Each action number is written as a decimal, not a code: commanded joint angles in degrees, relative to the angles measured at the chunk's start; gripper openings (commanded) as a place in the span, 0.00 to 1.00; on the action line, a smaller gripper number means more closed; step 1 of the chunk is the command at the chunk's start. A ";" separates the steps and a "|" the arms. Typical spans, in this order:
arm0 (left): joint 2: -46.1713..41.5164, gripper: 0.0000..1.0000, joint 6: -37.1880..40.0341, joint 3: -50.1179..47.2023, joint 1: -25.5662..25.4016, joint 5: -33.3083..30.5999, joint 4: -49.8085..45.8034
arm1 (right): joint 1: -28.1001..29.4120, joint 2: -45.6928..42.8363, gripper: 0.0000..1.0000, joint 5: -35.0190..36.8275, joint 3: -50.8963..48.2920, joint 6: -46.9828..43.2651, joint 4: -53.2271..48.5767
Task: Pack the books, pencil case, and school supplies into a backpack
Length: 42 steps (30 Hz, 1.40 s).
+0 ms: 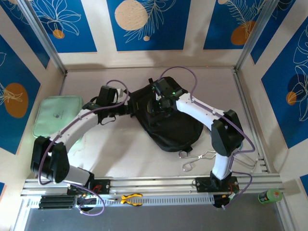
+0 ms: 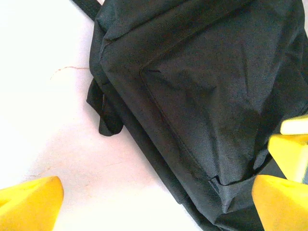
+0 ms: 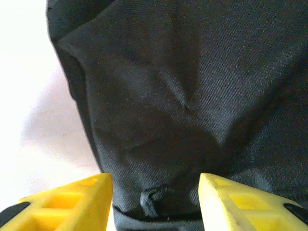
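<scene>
The big black backpack point(image 1: 179, 129) lies flat in the middle of the white counter point(image 1: 126, 155). Its top end points away from the arms. It looks shut and a bit lumpy, and a short strap sticks out at one side. I cannot see any books.

The left arm bends in from the left side. Its left tool point(image 1: 125, 107) sits just beside the backpack's left edge. From the camera on that wrist, its yellow fingers point(image 2: 30, 203) are spread very wide apart. One finger is over the bare counter and the other is over the black cloth. They grab nothing.

The right arm reaches in from the right side. Its right tool point(image 1: 161, 103) hangs over the far end of the backpack. Its yellow fingers point(image 3: 73, 201) are apart too, with black cloth under them and in the gap between them. A little bump of cloth sits in that gap, but the fingers do not pinch it.

A mint-green pouch point(image 1: 57, 115) lies on the left side of the counter, well apart from the backpack. Some silver scissor-like tools lie near the right arm's base. A pair of yellow pliers point(image 1: 131, 198) rests on the metal rail at the near edge.
</scene>
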 commanded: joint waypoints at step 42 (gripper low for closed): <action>6.68 0.94 -6.68 -0.57 1.43 12.75 7.71 | 0.98 9.14 0.32 -6.35 5.95 -5.87 -5.43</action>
